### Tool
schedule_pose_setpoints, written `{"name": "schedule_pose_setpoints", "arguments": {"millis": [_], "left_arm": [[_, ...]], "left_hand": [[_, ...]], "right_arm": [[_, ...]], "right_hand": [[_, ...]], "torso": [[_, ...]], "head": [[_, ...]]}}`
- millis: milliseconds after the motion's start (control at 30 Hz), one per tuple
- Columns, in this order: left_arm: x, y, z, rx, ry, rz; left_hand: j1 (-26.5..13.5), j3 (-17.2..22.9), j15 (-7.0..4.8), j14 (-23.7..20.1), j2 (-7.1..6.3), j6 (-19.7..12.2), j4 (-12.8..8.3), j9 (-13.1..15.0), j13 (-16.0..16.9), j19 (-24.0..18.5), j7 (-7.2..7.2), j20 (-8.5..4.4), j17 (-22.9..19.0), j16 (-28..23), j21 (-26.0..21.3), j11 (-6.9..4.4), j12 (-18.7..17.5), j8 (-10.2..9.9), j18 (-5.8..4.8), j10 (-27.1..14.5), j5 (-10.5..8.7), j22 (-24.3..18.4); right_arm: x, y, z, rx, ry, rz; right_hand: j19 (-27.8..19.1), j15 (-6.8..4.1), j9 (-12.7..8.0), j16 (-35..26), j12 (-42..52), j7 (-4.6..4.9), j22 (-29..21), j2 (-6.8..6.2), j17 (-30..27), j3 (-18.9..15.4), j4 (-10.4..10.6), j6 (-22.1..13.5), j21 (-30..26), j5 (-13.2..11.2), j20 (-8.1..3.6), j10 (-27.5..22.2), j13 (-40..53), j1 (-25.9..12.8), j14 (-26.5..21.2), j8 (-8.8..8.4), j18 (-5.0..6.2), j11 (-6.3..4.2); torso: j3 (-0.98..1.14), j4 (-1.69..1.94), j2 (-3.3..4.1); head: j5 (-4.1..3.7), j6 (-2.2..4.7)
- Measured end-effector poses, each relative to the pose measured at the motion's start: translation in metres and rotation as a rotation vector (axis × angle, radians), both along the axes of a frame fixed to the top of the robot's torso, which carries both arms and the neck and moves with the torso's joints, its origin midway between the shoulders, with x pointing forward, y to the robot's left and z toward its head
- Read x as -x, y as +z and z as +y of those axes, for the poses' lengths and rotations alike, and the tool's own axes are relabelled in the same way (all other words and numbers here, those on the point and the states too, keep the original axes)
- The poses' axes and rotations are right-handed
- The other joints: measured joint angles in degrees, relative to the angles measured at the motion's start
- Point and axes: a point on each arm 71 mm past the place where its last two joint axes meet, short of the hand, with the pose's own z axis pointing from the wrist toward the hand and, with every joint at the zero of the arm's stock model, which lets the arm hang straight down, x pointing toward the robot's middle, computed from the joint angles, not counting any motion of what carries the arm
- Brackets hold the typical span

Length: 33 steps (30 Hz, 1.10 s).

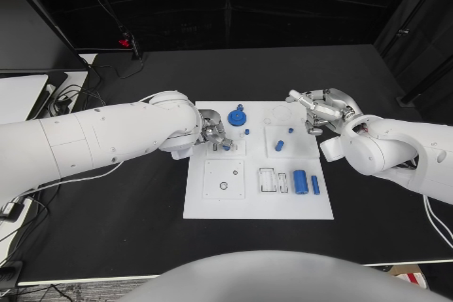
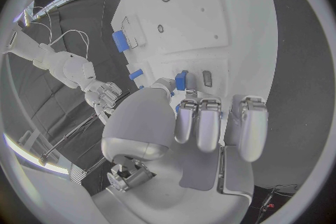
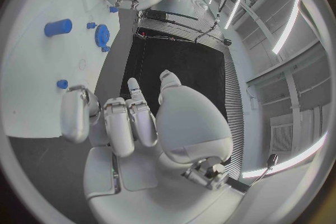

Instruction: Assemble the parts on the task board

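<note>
Seemingly left hand (image 1: 213, 135) pinches a blue part (image 1: 226, 147); right hand (image 1: 321, 109) loosely spread, holding nothing

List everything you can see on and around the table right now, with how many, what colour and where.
Black table: one, black, under everything.
White task board: one, white plate, middle of the table.
Blue gear-shaped part: one, blue, far side of the board, near the left hand.
Blue cylinder part: one, blue, lying on the board's right half.
Slim blue bar part: one, blue, just right of the cylinder.
Small blue peg parts: a few, blue, around the board's far middle; exact count unclear.
Black cables: several, black, table's far left corner.
Left hand: silver, over the board's left far part, a small blue piece at its fingertips.
Right hand: silver, fingers apart, by the board's far right corner.
</note>
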Motion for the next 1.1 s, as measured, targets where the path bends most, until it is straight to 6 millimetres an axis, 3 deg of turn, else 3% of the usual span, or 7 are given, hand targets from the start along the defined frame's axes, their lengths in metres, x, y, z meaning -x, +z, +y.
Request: {"name": "schedule_pose_setpoints", "arguments": {"millis": [433,1100], "left_arm": [[-0.0005,0.0,0.0018,-0.002,0.003,0.002],[-0.0015,0.0006,0.0026,-0.015,0.003,0.01]], "left_hand": [[0.74,0.72,0.0,0.0,-0.75,0.0,-0.09,0.12,0.0,0.0,0.0,0.0,0.0,0.0,0.0,0.0,0.0,0.22,0.0,0.0,-0.01,0.0],[0.59,1.35,0.0,0.0,-0.59,-0.5,0.23,0.28,0.0,0.0,0.11,0.0,0.0,0.0,0.0,0.01,0.0,0.32,0.0,0.0,-2.56,0.0]], "right_arm": [[-0.0002,-0.0004,-0.0002,0.001,-0.001,0.002],[0.0002,-0.0006,-0.0001,0.001,0.0,0.004]], "right_hand": [[0.0,0.0,-0.01,0.0,0.0,0.21,0.0,0.31,0.0,0.0,0.0,-0.2,0.0,0.34,0.0,0.0,0.0,0.31,0.0,0.0,0.0,0.0],[0.0,0.0,-0.02,0.0,0.0,0.04,0.0,0.3,-0.02,0.0,0.0,-0.37,0.0,0.34,0.0,0.0,0.0,0.3,0.0,0.0,0.0,0.0]], "torso": [[0.0,0.01,0.0],[0.01,-0.08,0.01]], "head": [[-0.01,-0.16],[-0.05,-0.21]]}}
